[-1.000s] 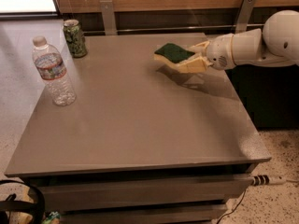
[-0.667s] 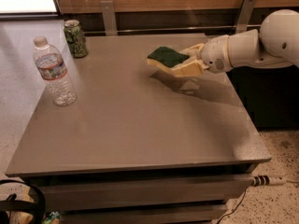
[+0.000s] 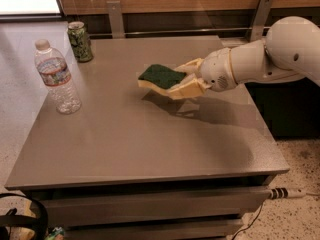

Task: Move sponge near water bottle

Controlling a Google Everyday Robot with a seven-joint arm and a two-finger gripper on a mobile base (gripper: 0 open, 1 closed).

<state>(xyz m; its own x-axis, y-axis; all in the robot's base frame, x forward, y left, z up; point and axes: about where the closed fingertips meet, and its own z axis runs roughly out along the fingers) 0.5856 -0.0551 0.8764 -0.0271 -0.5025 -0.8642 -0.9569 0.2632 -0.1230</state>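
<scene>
The sponge [image 3: 161,77], yellow foam with a dark green top, is held above the middle of the grey table [image 3: 135,134], tilted slightly, its shadow on the tabletop below. My gripper [image 3: 181,80] comes in from the right on a white arm and is shut on the sponge's right end with pale yellow fingers [image 3: 187,87]. The water bottle [image 3: 56,77], clear with a white cap and a red, white and blue label, stands upright near the table's left edge, well to the left of the sponge.
A green drink can [image 3: 80,41] stands at the table's back left corner, behind the bottle. Two metal brackets [image 3: 115,18] rise against the wooden wall behind the table. A cable plug [image 3: 285,193] lies on the floor at the right.
My gripper has carried the sponge leftward toward the table's middle, closer to the water bottle. The bottle and can have not moved.
</scene>
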